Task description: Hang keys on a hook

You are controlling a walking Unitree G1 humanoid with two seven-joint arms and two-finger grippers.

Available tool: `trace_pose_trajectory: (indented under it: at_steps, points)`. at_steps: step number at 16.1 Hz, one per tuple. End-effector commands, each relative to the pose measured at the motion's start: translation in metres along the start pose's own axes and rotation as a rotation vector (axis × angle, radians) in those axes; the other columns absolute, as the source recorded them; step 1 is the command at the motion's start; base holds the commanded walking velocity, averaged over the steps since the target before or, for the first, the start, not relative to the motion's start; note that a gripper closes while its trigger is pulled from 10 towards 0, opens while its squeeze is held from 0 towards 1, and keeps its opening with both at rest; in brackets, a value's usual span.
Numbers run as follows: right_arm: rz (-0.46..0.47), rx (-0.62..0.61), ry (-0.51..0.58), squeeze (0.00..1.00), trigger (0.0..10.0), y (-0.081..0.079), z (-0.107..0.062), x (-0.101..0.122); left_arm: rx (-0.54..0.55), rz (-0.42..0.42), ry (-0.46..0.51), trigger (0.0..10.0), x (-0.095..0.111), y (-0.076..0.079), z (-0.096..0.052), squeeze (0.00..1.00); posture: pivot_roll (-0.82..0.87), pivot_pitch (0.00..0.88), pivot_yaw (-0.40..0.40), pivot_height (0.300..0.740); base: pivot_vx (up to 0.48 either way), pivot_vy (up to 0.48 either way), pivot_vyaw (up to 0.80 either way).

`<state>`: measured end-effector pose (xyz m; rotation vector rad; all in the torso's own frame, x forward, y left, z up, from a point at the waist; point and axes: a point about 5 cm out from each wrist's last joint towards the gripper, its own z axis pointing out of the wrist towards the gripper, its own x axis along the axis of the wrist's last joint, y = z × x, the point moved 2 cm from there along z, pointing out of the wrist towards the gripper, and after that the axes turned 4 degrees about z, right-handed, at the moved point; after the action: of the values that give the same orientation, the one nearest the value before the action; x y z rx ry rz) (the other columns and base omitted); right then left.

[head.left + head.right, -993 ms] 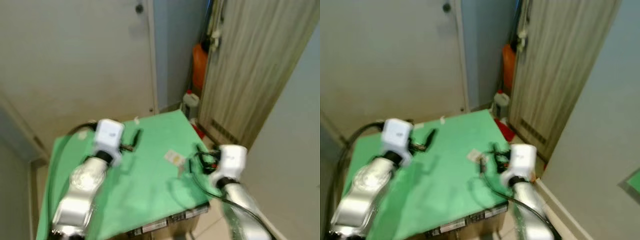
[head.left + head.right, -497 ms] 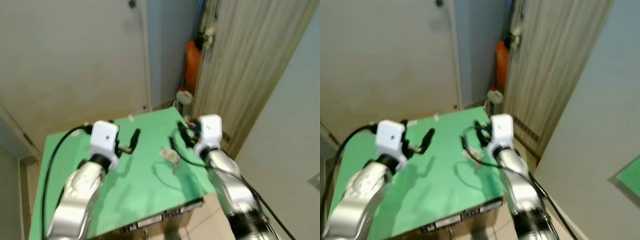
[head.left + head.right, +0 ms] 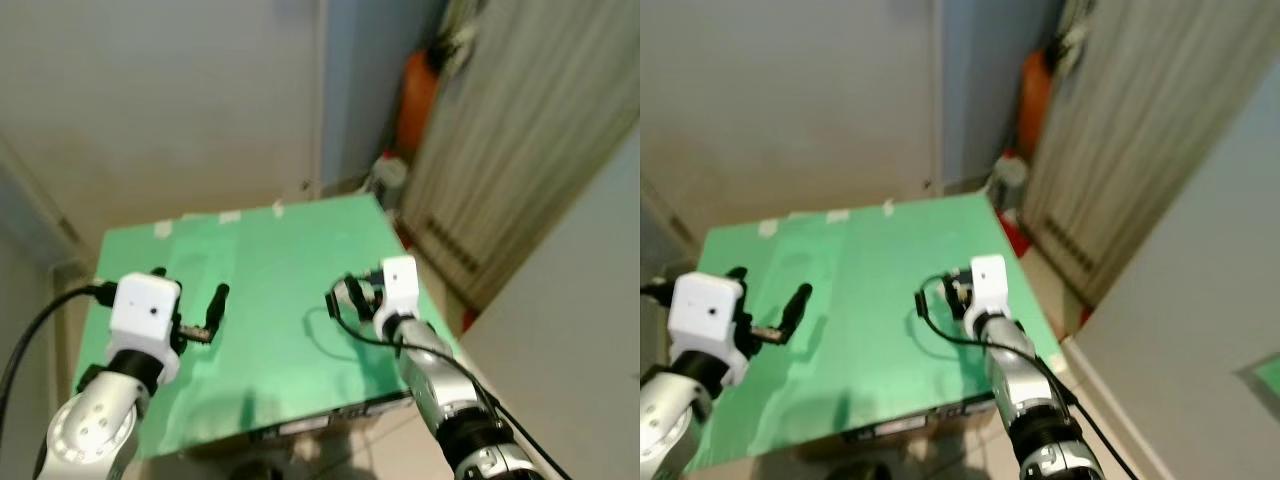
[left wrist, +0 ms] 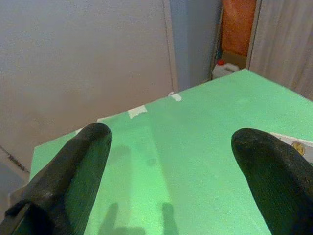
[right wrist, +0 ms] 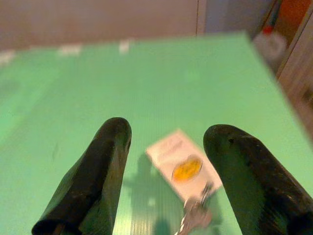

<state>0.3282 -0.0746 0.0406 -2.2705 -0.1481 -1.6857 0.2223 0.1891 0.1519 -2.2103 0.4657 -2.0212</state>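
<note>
A bunch of keys point(image 5: 193, 216) lies on the green table point(image 3: 270, 260) with a white tag point(image 5: 182, 164) that bears a yellow disc. My right gripper point(image 5: 168, 132) hovers well above them, open, with one finger on each side of the tag and nothing held. In the eye views this right gripper point(image 3: 348, 297) stands over the table's right part and hides the keys. My left gripper point(image 3: 210, 318) is open over the table's left part, well apart from the keys. The white tag point(image 4: 293, 145) also peeks in at the edge of the left wrist view.
A pale wall rises behind the table. An orange container point(image 3: 418, 95) and a white bottle point(image 3: 388, 172) stand in the far right corner beside a slatted wooden panel point(image 3: 540, 150). Bits of white tape point(image 3: 228, 216) mark the table's far edge. The floor drops off to the right.
The camera has swung and tilted. My right gripper has come in from the table's right edge to hang over the key tag. The left gripper remains open on the left.
</note>
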Motion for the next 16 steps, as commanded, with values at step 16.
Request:
trace_pose_trajectory:
  at_steps: [16]
  points:
    - [-0.045, -0.025, -0.042, 0.0, 10.0, 0.016, 0.009, -0.008, 0.049, -0.105, -0.116, 10.0, 0.008, 0.037, -0.061, 0.0, 0.35, 0.372, -0.143, 0.74, 0.0, 0.0, 0.0]
